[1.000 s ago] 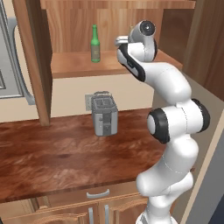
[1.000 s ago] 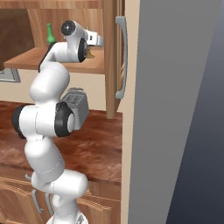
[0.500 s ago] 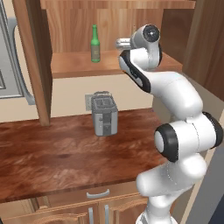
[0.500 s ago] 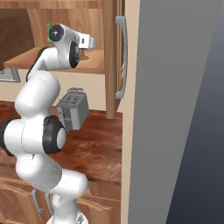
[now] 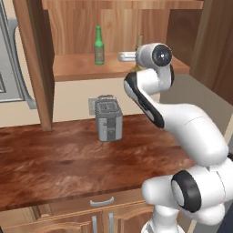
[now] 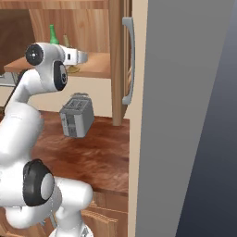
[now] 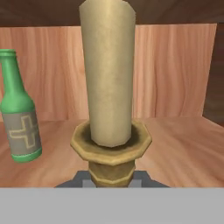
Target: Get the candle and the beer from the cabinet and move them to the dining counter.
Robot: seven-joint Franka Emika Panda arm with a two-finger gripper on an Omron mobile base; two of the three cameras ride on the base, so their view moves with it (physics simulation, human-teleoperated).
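The candle [image 7: 108, 74], cream in a brass holder, stands upright right in front of the hand camera. My gripper [image 7: 111, 180] is just below the holder's base, a dark fingertip on each side. In the left base view the candle's top [image 5: 139, 41] pokes up behind my hand at the cabinet shelf [image 5: 77, 68]. The beer [image 5: 98, 45], a slim green bottle, stands on that shelf to the candle's left, apart from it; the beer [image 7: 19, 118] is also in the hand view. The dining counter is out of view.
A grey toaster [image 5: 108, 119] sits on the reddish wood counter [image 5: 59, 159] below the shelf. The cabinet's open door [image 6: 121, 60] with its silver bar handle stands to the right, another open door [image 5: 36, 59] to the left. A grey wall [image 6: 185, 115] fills the right side.
My hand has dropped lower and drawn back slightly at the shelf while the arm's elbow swung out. The jaws are not yet on the candle holder. The beer has not moved.
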